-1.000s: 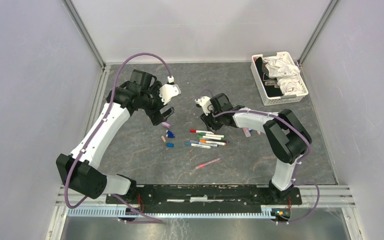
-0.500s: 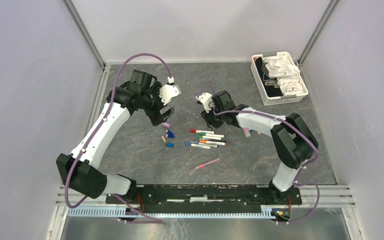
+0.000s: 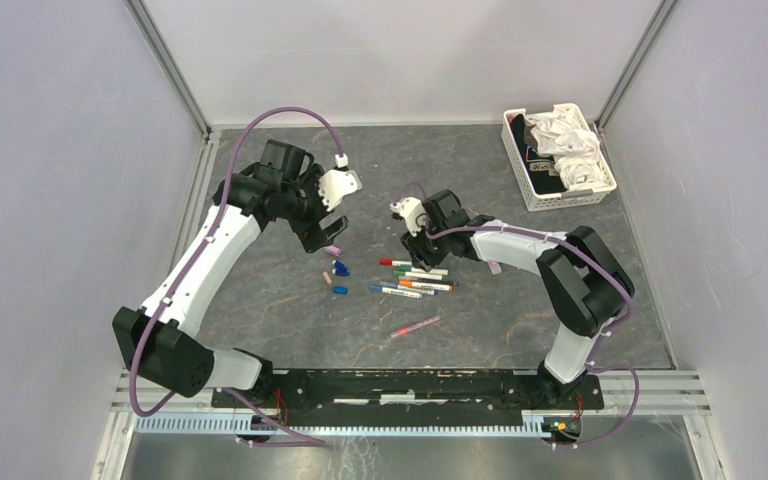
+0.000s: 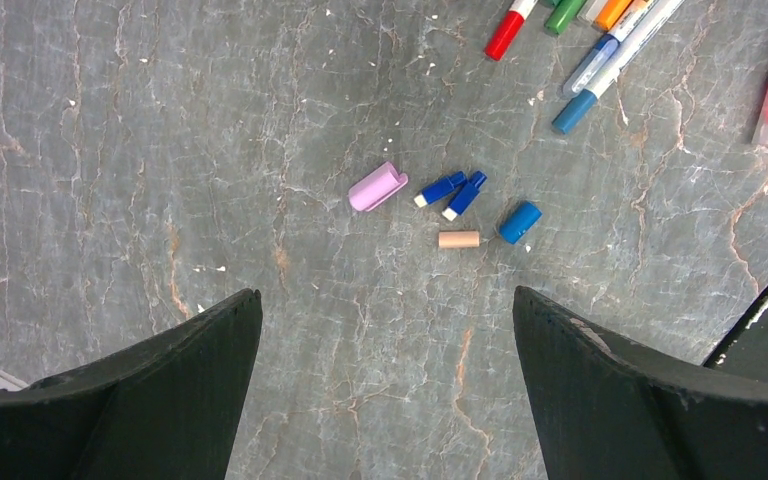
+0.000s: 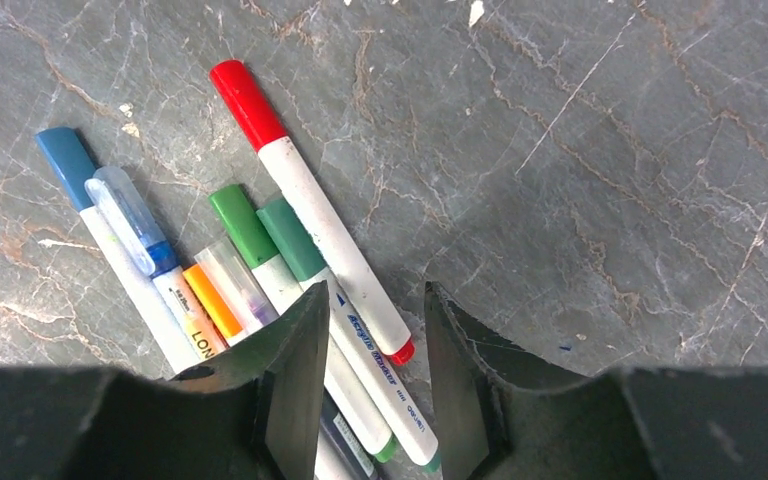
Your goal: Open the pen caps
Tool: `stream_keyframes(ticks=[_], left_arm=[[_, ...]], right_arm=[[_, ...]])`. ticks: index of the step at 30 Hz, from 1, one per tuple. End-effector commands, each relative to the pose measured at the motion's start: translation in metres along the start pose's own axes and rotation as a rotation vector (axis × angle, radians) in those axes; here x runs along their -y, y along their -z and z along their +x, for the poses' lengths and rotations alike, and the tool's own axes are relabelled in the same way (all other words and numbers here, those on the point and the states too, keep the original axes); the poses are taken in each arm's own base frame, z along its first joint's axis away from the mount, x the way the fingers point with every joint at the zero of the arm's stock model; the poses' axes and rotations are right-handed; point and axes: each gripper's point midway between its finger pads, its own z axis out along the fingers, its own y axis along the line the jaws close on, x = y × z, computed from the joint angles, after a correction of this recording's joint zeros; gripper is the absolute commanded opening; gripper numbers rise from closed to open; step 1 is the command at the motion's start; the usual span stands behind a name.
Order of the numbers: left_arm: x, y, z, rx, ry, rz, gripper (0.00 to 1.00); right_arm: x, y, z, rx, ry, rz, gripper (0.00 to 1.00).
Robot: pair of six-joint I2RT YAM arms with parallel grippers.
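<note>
Left wrist view: what's off?
— Loose on bench (image 4: 110, 150): pink cap (image 4: 377, 187), blue cap (image 4: 520, 221), under my wide-open left gripper (image 4: 385, 295).
— What's left?
— Still on pens (image 5: 320, 240): red cap (image 5: 247, 102), green cap (image 5: 240, 225); my right gripper (image 5: 375, 300) half-open, empty, above.

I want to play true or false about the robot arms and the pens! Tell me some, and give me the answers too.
1. The left end effector is wide open and holds nothing. True.
2. The red pen has its cap on. True.
3. The pink cap sits in the white basket. False: it lies on the table, far from the basket.
4. The right end effector is squeezing the pink pen. False: it hangs open above the bunch of pens, and the pink pen lies apart, alone.
</note>
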Motion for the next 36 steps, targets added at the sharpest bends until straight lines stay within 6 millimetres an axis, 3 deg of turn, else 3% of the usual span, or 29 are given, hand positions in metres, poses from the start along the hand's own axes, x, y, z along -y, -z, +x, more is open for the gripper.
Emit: stream_keyframes(ticks=[1, 8, 17, 21, 24, 30, 33, 36], left_arm=[[-0.003, 0.007, -0.008, 0.021, -0.027, -0.008, 1.0], [-0.001, 0.006, -0.006, 0.018, -0.031, -0.001, 1.0], [0.001, 0.002, -0.003, 0.011, -0.035, 0.02, 1.0], [0.006, -0.003, -0.002, 0.005, -0.026, 0.053, 1.0], [0.01, -0.006, 0.004, -0.012, -0.031, 0.075, 1.0], [0.026, -0.01, 0.015, -0.009, -0.083, 0.13, 1.0], [0.04, -0.008, 0.015, 0.042, -0.175, 0.182, 1.0], [0.053, -0.005, 0.009, 0.124, -0.283, 0.222, 1.0]], right_arm=[[0.005, -0.008, -0.003, 0.005, 0.003, 0.02, 0.43], [0.007, -0.018, 0.005, -0.028, 0.001, 0.022, 0.37], [-0.002, -0.023, 0.032, -0.062, -0.001, 0.005, 0.33], [-0.001, -0.025, 0.016, -0.04, -0.003, -0.009, 0.1], [0.001, -0.022, -0.004, -0.014, 0.012, -0.015, 0.0], [-0.005, -0.002, -0.048, 0.078, 0.016, -0.055, 0.0], [-0.021, 0.017, -0.069, 0.125, -0.01, -0.142, 0.0], [-0.051, 0.034, -0.078, 0.145, -0.04, -0.308, 0.0]])
